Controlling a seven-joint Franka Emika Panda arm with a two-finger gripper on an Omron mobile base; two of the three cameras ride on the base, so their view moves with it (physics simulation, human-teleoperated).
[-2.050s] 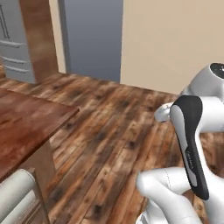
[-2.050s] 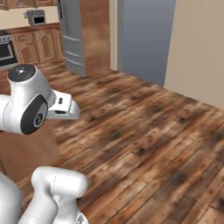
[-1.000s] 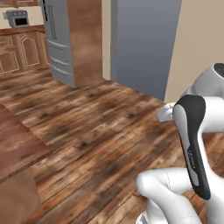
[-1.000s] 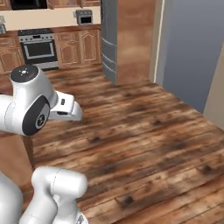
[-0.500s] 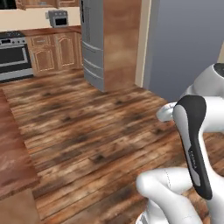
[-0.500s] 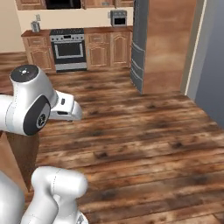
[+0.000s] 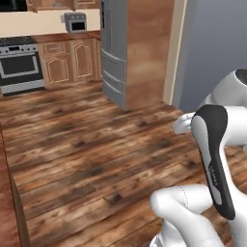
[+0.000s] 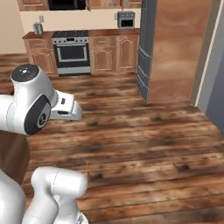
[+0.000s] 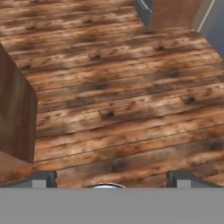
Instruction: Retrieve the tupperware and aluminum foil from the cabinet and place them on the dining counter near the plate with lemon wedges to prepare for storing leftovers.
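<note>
My gripper (image 9: 111,178) is open; its two dark fingertips (image 9: 43,177) stand wide apart with nothing between them, pointing down at bare plank floor. A corner of the dark reddish-brown dining counter (image 9: 17,113) juts in at the left of the hand view. It also runs along the left edge (image 7: 4,202) of the left base view and sits behind my arm (image 8: 13,157) in the right base view. Light-brown wall cupboards (image 8: 33,3) hang at the far back; I cannot tell which is the task's cabinet. The tupperware and the aluminum foil are out of view.
A steel stove (image 8: 72,54) stands among low wooden units at the far wall, with a small grey appliance (image 8: 126,19) on the worktop. A tall grey fridge (image 7: 113,53) in a wooden casing stands to the right. Wide plank floor (image 7: 96,159) lies between.
The whole picture has slid right, so the camera has turned with the base. The stove and fridge have come closer to centre, the counter has slipped to the left edge. My arm's pose is unchanged.
</note>
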